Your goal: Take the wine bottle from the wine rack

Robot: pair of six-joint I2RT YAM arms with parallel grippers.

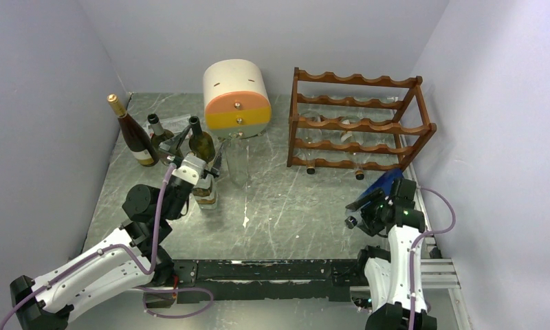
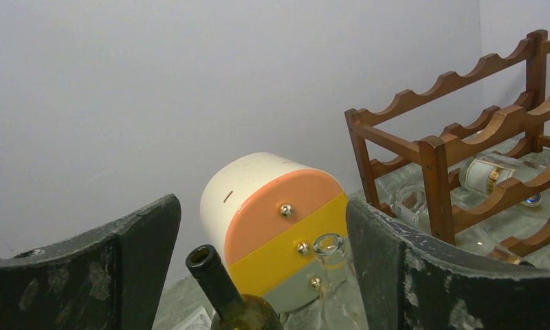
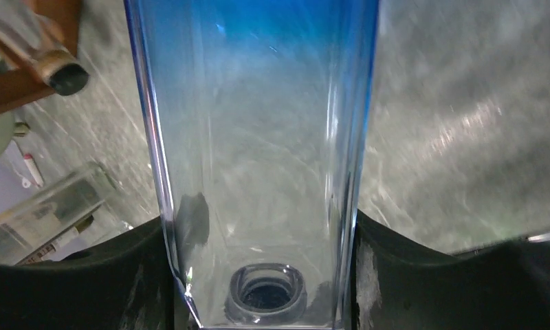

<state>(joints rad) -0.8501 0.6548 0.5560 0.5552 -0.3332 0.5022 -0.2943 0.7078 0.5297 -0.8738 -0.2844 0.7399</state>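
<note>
Gripping blue bottle [image 3: 258, 137], right pincer [image 3: 262, 237], beside rack [image 1: 360, 127]

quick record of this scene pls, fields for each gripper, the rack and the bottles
left gripper: open, fingers empty, a dark bottle beyond them
right gripper: shut on a blue-tinted clear bottle
blue bottle position: in front of the rack's near right corner
wine rack: rear right of table, a labelled bottle lying in it
drawer unit: left of the rack
</note>
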